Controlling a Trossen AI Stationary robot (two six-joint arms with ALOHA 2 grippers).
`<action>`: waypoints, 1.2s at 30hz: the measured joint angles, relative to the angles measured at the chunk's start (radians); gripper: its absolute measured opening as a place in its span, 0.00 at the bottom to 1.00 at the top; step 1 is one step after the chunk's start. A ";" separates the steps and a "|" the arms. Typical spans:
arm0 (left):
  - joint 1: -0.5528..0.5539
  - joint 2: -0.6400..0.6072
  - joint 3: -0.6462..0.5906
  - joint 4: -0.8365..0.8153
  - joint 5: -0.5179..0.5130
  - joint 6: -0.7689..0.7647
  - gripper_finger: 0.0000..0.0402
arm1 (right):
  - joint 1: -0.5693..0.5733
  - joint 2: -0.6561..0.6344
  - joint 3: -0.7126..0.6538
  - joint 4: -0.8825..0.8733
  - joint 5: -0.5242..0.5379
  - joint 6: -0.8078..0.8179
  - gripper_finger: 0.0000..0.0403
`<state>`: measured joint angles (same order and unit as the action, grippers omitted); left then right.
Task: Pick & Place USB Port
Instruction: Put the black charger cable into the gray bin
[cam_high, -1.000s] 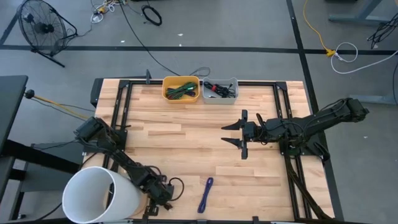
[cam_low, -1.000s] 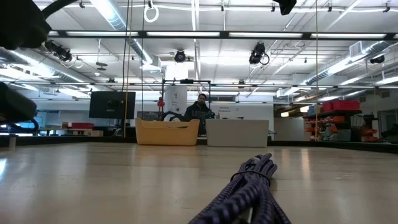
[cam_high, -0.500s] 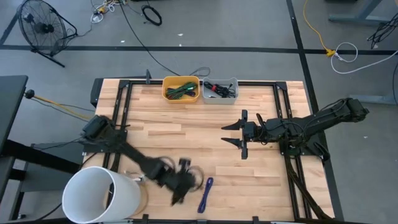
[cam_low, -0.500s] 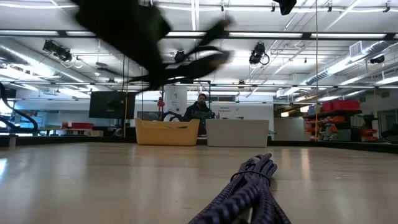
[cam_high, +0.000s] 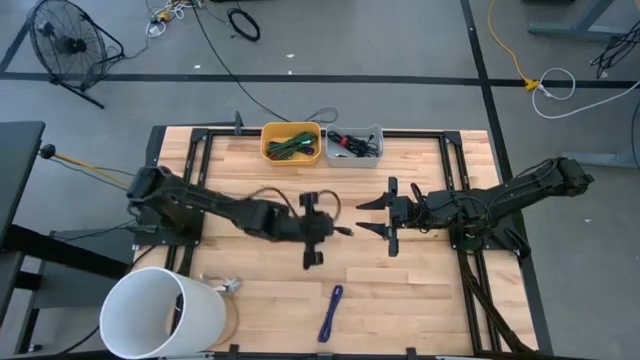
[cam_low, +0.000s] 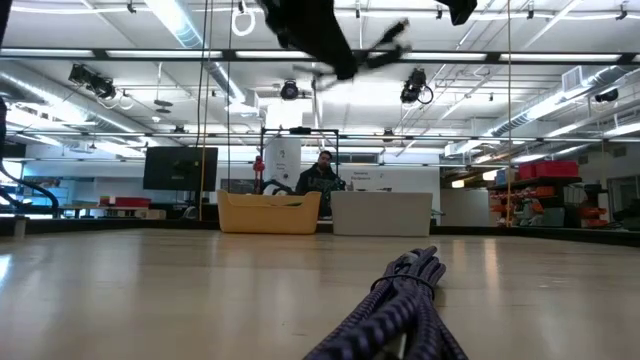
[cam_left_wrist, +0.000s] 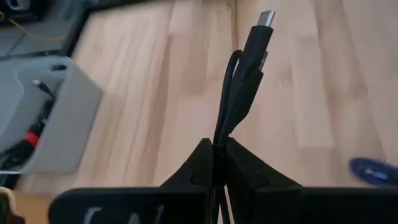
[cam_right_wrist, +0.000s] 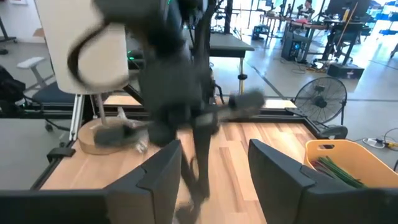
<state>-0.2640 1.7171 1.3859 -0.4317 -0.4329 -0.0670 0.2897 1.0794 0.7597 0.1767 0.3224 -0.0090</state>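
High: left gripper (cam_high: 333, 231) mid-worktop (cam_high: 420, 290), right gripper (cam_high: 372, 217) just beside it, fingers spread, holding nothing.
Left wrist: fingers (cam_left_wrist: 199, 169) pinch a black USB cable (cam_left_wrist: 239, 93), folded double, metal plug tip up, held above the worktop.
Low: only a blue cable (cam_low: 400, 300) lying close.

I see a yellow bin (cam_high: 291, 142) of green cables at the table's far edge, touching a grey bin (cam_high: 354, 146) of dark and red leads; a big white cylinder (cam_high: 160, 315) stands at the near left corner; a floor fan (cam_high: 66, 40) sits beyond the table; a person (cam_low: 322, 172) sits behind the bins.
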 joint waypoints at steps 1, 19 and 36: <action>0.010 -0.017 0.000 0.007 0.004 0.006 0.05 | 0.000 0.000 0.000 -0.001 0.000 0.000 0.47; 0.119 -0.119 0.000 0.283 0.191 0.108 0.05 | 0.000 0.000 0.001 0.010 0.003 -0.003 0.47; 0.105 -0.111 0.000 0.328 0.239 0.105 0.08 | 0.001 0.000 0.000 0.040 -0.005 -0.036 0.20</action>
<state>-0.1595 1.6059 1.3862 -0.1036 -0.1938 0.0375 0.2909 1.0794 0.7601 0.2170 0.3179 -0.0449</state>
